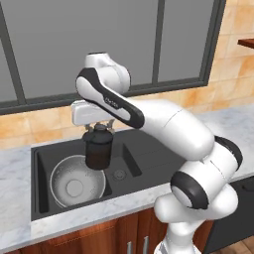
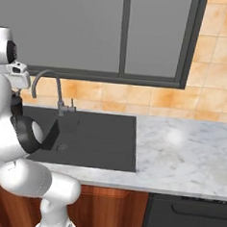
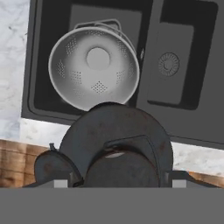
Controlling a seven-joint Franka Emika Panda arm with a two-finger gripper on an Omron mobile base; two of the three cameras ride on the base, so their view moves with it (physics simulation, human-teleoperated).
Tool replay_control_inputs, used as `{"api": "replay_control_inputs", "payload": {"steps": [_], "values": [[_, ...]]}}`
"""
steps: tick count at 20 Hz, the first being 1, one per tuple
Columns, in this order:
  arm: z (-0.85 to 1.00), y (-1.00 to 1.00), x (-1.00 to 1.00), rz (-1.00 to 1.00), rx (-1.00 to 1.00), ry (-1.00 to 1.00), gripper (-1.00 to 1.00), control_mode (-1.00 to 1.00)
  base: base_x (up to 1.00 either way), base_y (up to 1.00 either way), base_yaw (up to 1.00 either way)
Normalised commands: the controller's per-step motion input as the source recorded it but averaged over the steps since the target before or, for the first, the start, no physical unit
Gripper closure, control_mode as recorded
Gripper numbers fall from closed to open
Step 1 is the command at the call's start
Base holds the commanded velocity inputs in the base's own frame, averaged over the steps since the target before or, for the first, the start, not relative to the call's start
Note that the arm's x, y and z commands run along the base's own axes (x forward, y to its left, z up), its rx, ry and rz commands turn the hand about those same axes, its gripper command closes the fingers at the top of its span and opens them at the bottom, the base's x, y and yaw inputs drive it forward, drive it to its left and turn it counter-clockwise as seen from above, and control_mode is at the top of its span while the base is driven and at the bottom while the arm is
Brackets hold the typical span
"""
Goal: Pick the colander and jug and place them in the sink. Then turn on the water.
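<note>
Marble tabletop [image 1: 17, 163] is wrapping around the black sink [image 1: 42, 154] where we are working, with tan tiles and a dark-framed window behind it. We are carrying the jug [image 1: 98, 149] in our gripper [image 1: 100, 130]: the jaws are standing fairly wide and clamped on its top, at the lid, so the dark body is hanging straight below them with its long axis upright. In the left base view the jug is hovering over the sink's left basin, and directly beneath and slightly to the side of the jaws the colander [image 1: 77, 181] is already sitting on the basin floor, rim up. In the hand view the jug [image 3: 114, 148] is filling the space between the fingertips [image 3: 52, 168], while the colander [image 3: 94, 68] is lying ahead of them and the round drain [image 3: 168, 64] of the other basin is lying off to one side. We judge that the coming move is turning on this: the drop line below the jaws is running close to the colander's rim, so we are needing to lower the jug either into the bowl or onto bare basin floor beside it. The faucet [image 2: 45, 83] is waiting behind the sink, no water running yet.
</note>
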Motion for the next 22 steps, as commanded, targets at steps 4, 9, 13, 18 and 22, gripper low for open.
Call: {"api": "replay_control_inputs", "payload": {"steps": [4,9,13,18,22], "values": [[-0.06,0.09,0.33,0.15,0.0,-0.07,1.0,-1.0,0.0,0.0,0.0],[0.0,0.01,0.0,0.24,0.0,-0.09,1.0,-1.0,0.0,0.0,0.0],[-0.36,0.08,0.13,0.04,0.0,0.0,1.0,-1.0,0.0,0.0,0.0],[-0.9,0.26,0.23,0.0,0.01,0.0,1.0,-1.0,0.0,0.0,0.0],[-0.56,0.32,0.26,0.0,0.0,0.0,1.0,-1.0,0.0,0.0,0.0]]}}
